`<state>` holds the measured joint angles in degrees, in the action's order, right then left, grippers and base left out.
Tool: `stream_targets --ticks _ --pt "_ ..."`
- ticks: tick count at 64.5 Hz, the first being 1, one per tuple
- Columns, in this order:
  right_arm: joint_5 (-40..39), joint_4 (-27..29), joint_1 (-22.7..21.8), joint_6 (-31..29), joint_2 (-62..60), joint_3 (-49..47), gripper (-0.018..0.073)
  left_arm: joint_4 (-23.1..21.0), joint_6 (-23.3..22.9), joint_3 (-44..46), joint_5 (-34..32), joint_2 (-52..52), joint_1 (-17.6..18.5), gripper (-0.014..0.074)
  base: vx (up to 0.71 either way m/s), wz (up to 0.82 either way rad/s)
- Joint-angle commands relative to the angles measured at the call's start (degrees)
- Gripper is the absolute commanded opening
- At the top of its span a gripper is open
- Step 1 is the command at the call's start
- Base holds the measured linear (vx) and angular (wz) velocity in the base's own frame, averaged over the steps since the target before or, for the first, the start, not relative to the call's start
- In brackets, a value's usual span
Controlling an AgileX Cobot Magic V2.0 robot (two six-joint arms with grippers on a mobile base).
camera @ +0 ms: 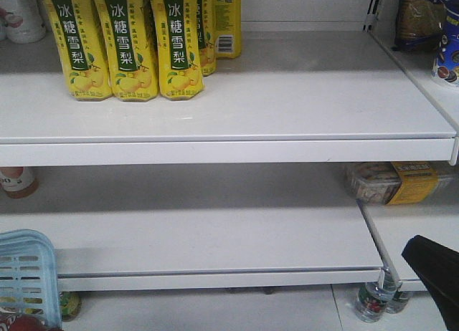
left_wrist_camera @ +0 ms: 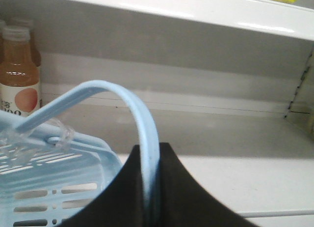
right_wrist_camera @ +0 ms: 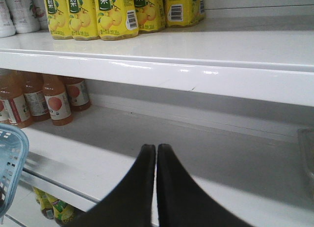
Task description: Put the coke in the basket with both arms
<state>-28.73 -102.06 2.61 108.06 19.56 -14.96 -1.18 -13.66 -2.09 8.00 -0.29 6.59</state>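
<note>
**A:** Where is the basket?

**B:** In the front view we see it at the lower left of the frame. It is light blue with slots in its side. In the left wrist view we see its corner at the lower left too, and its handle bends up in a big curve through the middle of the picture.

**A:** What is the left gripper doing?

**B:** Its two black fingers are squeezed on that blue handle. The strap runs down right between them at the bottom middle of the frame.

**A:** And the right gripper?

**B:** We see it at the bottom middle of the right wrist view. Its two black fingers are pressed together with only a thin line between them. Nothing is in it. In the front view a black bit of it pokes in at the lower right corner.

**A:** Can we see the coke?

**B:** Only a little. There is something red at the very bottom left of the front view, just under the basket's edge. We cannot tell if it sits inside the basket.

**A:** What else is there?

**B:** White shelves. Yellow drink bottles stand at the upper left on the top shelf. Peach-coloured juice bottles with white caps stand at the left on the shelf below.
</note>
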Motion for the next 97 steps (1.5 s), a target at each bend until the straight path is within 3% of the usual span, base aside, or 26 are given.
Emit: stream_targets --ticks 1,22,49,97 --pt "1.2 -0.8 -0.3 -0.2 0.4 -1.6 -0.0005 1.5 2.2 0.0 -9.5 -1.3 -1.4 -0.0006 0.00 0.00" --pt "1.1 -0.8 -0.3 -0.2 0.4 -1.6 -0.0005 1.5 7.0 0.0 -10.5 -1.3 -2.6 -0.0006 0.00 0.00" --pt "1.1 -0.8 -0.3 -0.2 0.4 -1.6 -0.0005 4.3 7.1 0.0 -15.3 -1.3 -2.7 -0.0006 0.00 0.00" --pt "1.2 -0.8 -0.3 -0.2 0.4 -1.6 -0.0005 4.5 7.1 0.0 -14.9 -1.3 -2.7 -0.0006 0.00 0.00"
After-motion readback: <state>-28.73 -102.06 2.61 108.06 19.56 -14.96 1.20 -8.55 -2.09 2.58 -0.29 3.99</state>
